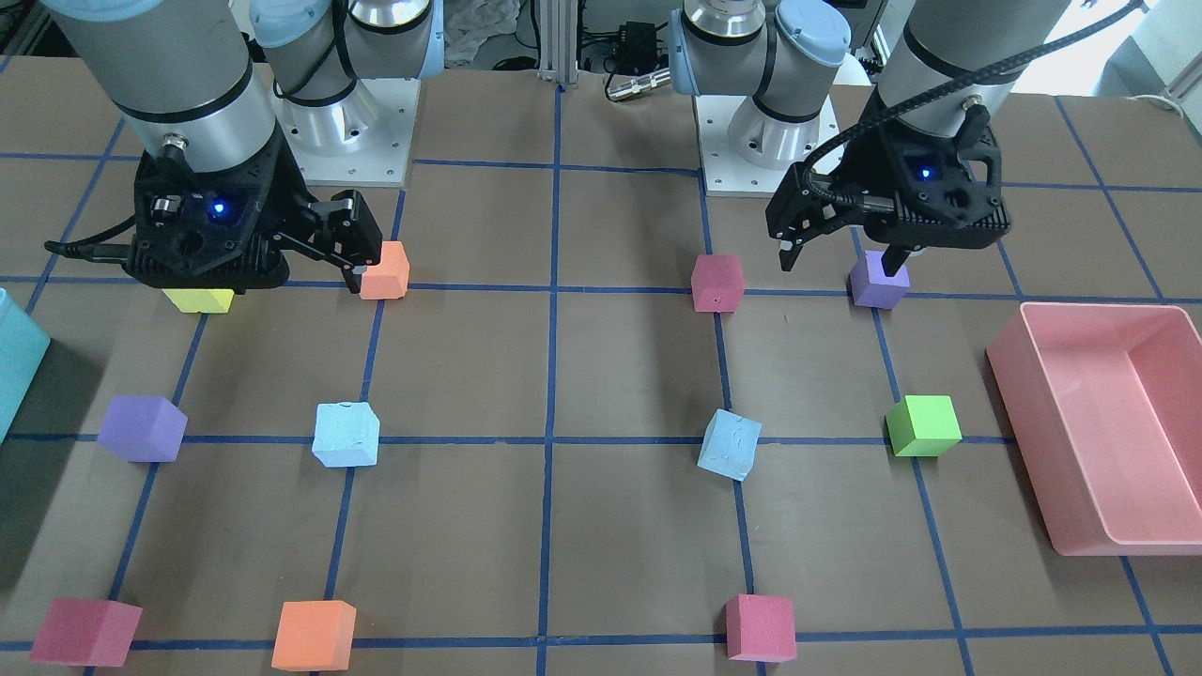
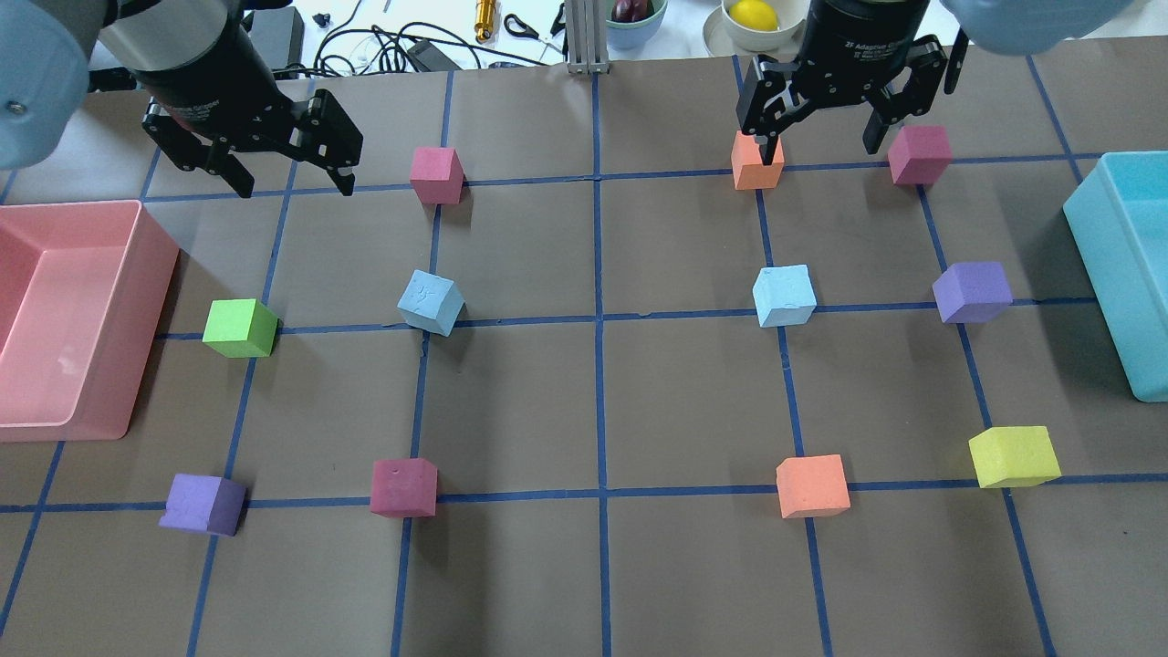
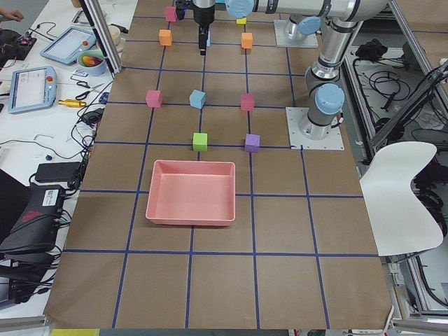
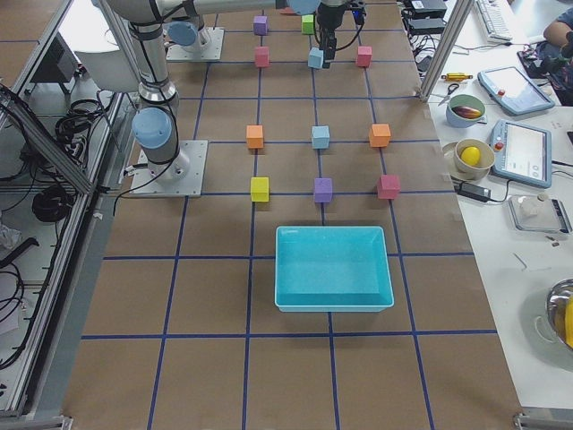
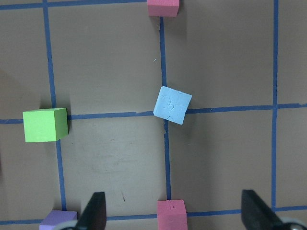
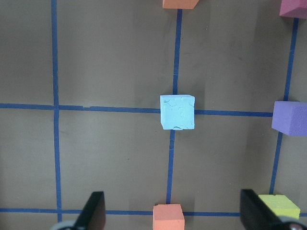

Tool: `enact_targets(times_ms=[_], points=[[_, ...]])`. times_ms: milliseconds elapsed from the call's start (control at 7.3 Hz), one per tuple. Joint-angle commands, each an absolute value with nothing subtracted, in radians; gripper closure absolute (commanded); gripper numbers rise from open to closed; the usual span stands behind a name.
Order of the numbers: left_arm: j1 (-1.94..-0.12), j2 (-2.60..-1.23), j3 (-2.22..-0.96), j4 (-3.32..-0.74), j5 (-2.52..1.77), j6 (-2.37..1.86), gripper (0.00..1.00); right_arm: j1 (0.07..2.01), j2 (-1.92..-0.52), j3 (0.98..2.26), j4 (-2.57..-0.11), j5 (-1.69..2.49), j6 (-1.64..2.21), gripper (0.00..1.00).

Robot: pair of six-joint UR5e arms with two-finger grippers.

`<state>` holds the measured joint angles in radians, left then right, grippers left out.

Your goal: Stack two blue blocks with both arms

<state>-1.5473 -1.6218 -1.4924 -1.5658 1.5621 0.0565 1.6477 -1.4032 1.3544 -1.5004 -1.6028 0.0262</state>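
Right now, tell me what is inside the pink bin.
Nothing: the pink bin shows only its bare floor in the left side view. In the front view, its near wall covers a strip of the floor's edge.

Sky-blue blocks [image 2: 430,303], brown table [image 2: 693,392] crossed by blue grid lines [image 2: 599,365].
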Motion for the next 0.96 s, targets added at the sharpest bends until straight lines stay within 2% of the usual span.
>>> enact_targets(times_ms=[0,411,822], points=[[-1.554,-1.67,-1.523,-1.562,1.56,0.06,0.0,1.647,-1.394,1.358,-1.502,-1.595,0.026,0.0],[-1.568,-1.759,-1.73,-1.207,1.548,0.07,0.0,1.603,-1.298,1.415,-1.593,-1.608,0.026,0.0],[-1.609,-1.877,-1.792,-1.038,1.552,0.12,0.0,1.571,-1.181,1.633,-1.975,-1.605,-0.02,0.0]])
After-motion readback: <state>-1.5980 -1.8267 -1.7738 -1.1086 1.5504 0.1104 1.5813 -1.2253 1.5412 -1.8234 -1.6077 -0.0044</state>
